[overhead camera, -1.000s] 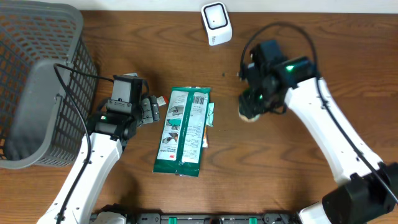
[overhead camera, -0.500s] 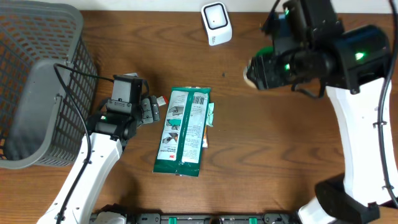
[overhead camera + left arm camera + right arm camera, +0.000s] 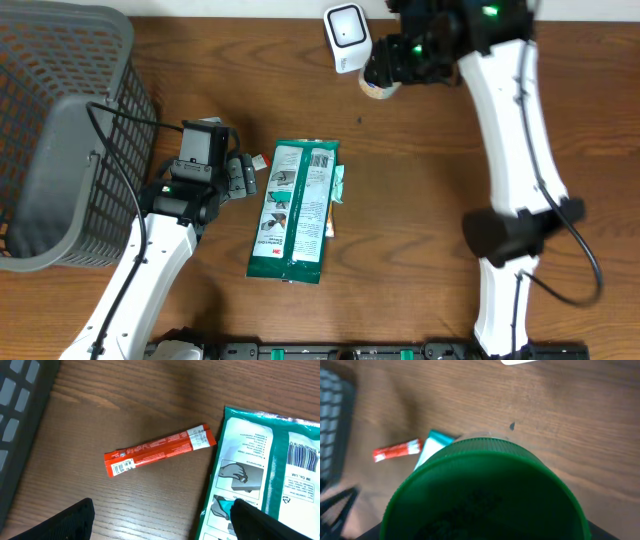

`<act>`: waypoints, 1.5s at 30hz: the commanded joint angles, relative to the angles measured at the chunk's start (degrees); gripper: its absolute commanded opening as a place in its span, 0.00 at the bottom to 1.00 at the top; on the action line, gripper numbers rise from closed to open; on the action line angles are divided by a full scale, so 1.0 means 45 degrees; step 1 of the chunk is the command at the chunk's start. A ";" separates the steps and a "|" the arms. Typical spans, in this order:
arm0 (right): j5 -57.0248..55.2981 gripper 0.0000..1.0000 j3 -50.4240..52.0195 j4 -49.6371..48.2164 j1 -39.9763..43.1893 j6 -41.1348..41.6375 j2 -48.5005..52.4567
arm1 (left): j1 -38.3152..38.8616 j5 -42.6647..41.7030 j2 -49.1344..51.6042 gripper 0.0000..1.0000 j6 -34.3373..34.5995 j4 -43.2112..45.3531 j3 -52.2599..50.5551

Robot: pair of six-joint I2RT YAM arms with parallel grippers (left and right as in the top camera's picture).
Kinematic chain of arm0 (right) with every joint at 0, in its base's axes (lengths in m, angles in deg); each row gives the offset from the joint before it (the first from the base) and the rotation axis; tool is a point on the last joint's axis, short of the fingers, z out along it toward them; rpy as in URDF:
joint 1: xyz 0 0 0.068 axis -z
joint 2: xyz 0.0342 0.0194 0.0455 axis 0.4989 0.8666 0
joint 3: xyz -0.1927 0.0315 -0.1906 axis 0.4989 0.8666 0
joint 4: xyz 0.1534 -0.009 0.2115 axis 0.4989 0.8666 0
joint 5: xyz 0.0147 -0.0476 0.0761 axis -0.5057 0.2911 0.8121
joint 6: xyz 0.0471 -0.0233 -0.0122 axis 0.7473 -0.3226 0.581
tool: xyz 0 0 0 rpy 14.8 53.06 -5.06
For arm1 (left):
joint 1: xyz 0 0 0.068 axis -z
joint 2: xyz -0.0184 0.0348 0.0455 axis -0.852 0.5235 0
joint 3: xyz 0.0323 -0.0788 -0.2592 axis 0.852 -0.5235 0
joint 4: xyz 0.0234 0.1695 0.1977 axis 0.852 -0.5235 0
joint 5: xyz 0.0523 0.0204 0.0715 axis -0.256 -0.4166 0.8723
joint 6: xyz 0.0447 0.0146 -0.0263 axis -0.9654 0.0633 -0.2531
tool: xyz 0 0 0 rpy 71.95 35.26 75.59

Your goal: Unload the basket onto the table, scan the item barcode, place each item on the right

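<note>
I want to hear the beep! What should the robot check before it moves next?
1. Green-lidded jar held in the right gripper: ok.
2. Jar close beside the white scanner: ok.
3. Jar's barcode facing the scanner: cannot tell, no barcode on it shows.
4. Left gripper open and holding nothing: ok.
5. Green packet and red stick lying apart from the scanner: ok.
</note>
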 commanded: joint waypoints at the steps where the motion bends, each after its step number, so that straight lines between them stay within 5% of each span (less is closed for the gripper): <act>1: 0.0486 0.01 -0.0219 -0.0758 0.0121 0.0117 0.1209 | -0.0058 0.0034 0.0058 0.88 0.0073 0.0000 0.0243; 7: 0.0578 0.01 -0.0214 -0.1098 0.0112 0.0053 0.2244 | -0.0058 0.0034 0.0058 0.88 0.0068 0.0000 0.0243; 13: -0.0083 0.01 -0.0219 0.1962 0.0117 -0.1467 0.2176 | -0.0058 0.0034 0.0058 0.88 0.0073 0.0000 0.0243; 20: -0.0131 0.01 0.0461 0.1923 0.0039 -0.1545 0.2118 | -0.0058 0.0034 0.0058 0.88 0.0068 0.0000 0.0243; 45: -0.1880 0.02 0.6392 0.1821 -0.0185 -0.1977 0.1637 | -0.0058 0.0034 0.0058 0.88 0.0073 0.0000 0.0243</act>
